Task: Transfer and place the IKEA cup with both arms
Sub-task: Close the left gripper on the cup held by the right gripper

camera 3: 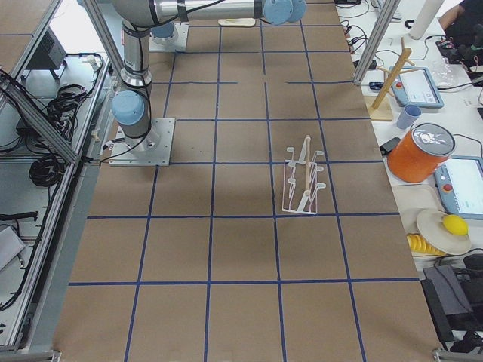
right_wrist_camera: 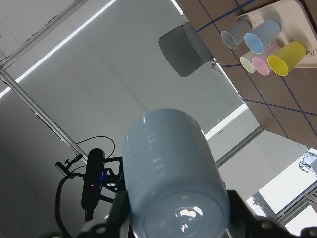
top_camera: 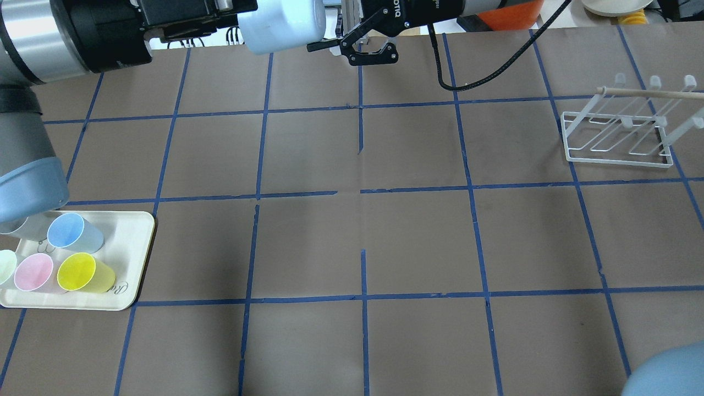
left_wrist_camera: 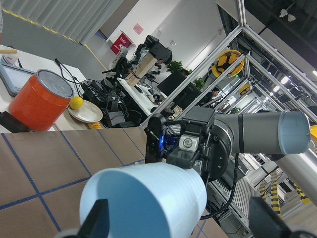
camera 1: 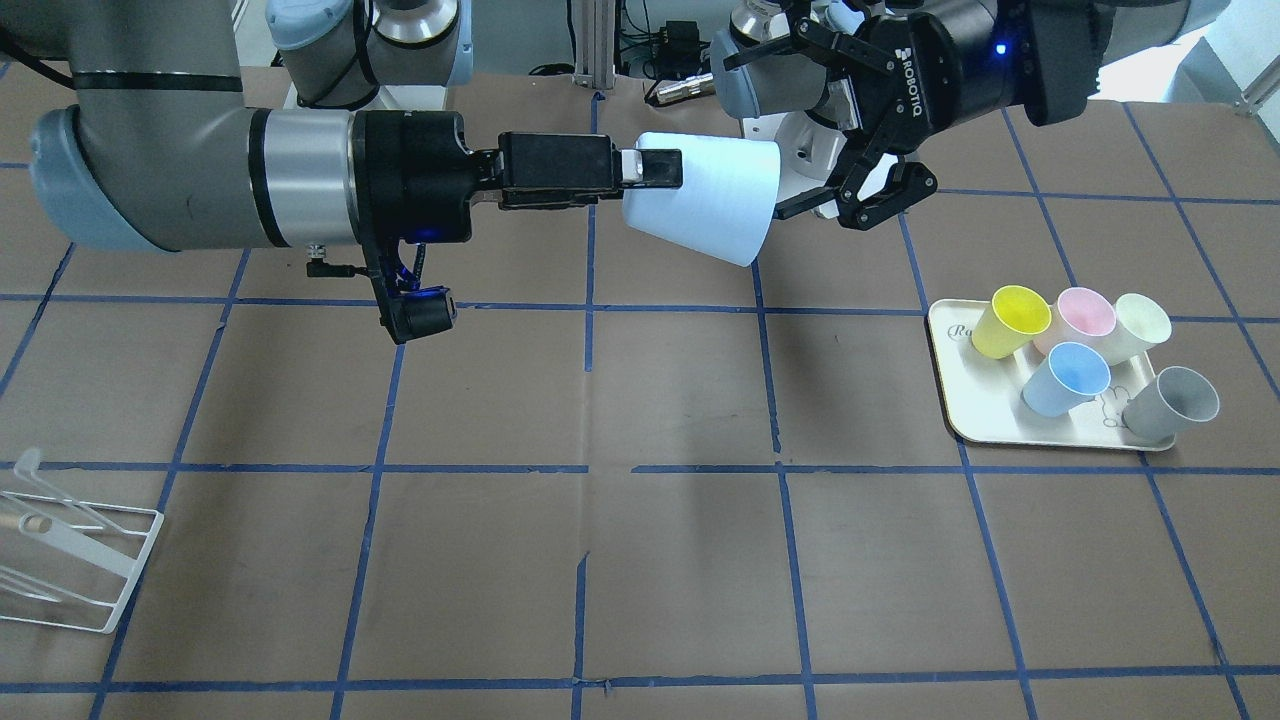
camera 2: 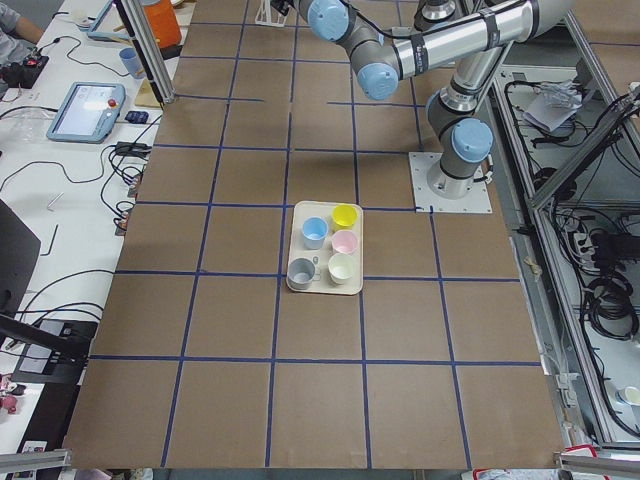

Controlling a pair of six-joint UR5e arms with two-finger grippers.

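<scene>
The pale blue IKEA cup [camera 1: 715,205] hangs on its side, high over the table's middle. My right gripper [camera 1: 660,168] is shut on its narrow base end. In the right wrist view the cup [right_wrist_camera: 171,173] sits base-first between the fingers. My left gripper [camera 1: 755,135] is open, its fingers spread on either side of the cup's mouth end without gripping. In the left wrist view the cup [left_wrist_camera: 148,198] lies between the wide-apart fingers [left_wrist_camera: 99,220]. It also shows at the top of the overhead view [top_camera: 280,25]. A second, alike blue cup [camera 1: 1065,378] stands on the tray.
A cream tray [camera 1: 960,400] on my left side holds yellow [camera 1: 1010,320], pink, pale green, blue and grey cups. It also shows in the overhead view [top_camera: 132,258]. A white wire rack [top_camera: 616,143] stands far on my right, and shows in the front view [camera 1: 70,560].
</scene>
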